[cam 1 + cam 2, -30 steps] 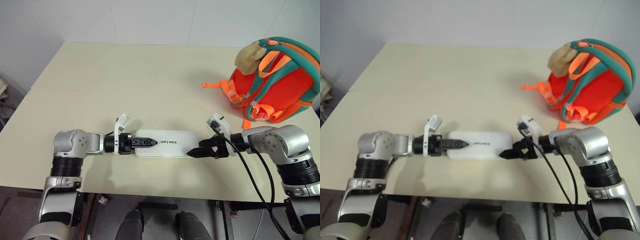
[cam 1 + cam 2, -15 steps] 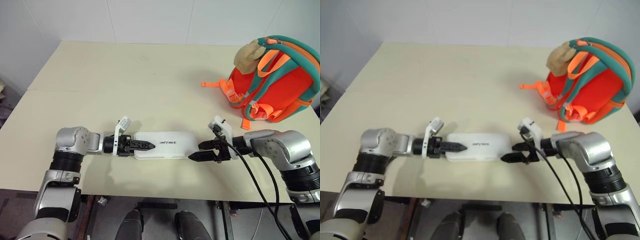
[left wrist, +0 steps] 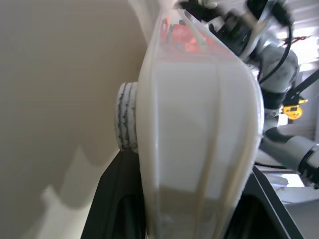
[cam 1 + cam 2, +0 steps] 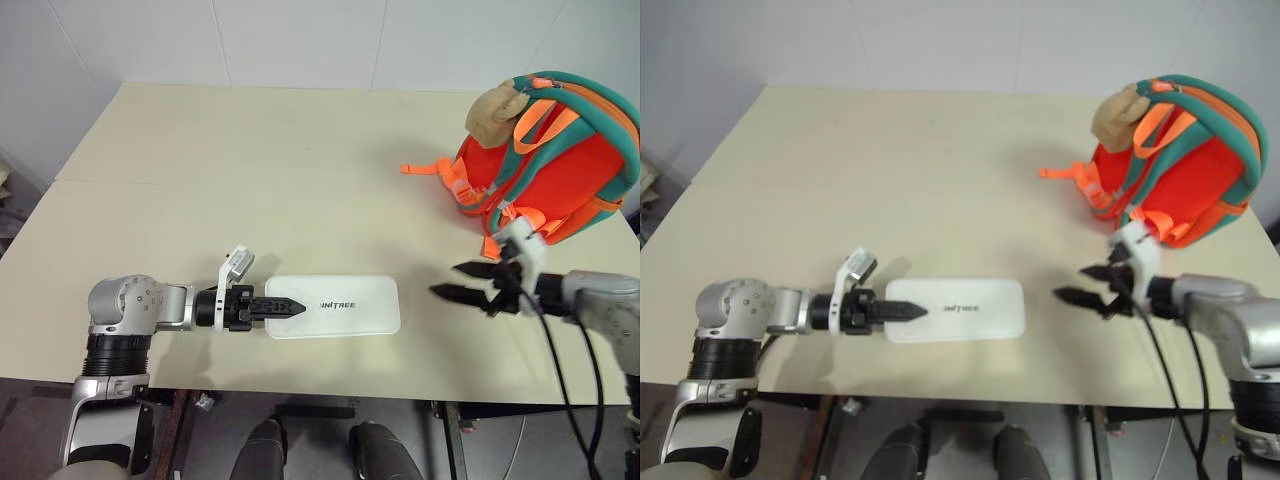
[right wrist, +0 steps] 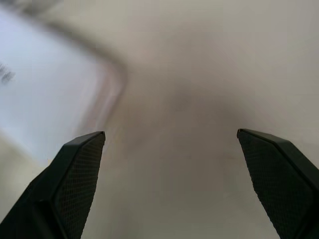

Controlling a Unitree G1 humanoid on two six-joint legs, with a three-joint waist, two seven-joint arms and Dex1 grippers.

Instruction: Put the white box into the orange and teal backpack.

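Observation:
The white box (image 4: 340,305) lies flat near the table's front edge, with dark lettering on top. My left gripper (image 4: 298,303) is shut on the box's left end, one finger lying over its top. In the left wrist view the box (image 3: 199,124) sits edge-on between the two black fingers (image 3: 122,199). Off to the right of the box, my right gripper (image 4: 444,279) hangs open and empty with a gap between it and the box. The orange and teal backpack (image 4: 560,170) stands upright at the far right, a tan plush animal (image 4: 497,112) at its top.
An orange strap (image 4: 425,168) trails from the backpack onto the cream table (image 4: 250,170). The table's front edge runs just below both grippers. A white wall stands behind the table. Black cables hang from the right arm.
My right gripper has pulled away from the box's right end, moving right toward the backpack. My left gripper has closed on the box's left end.

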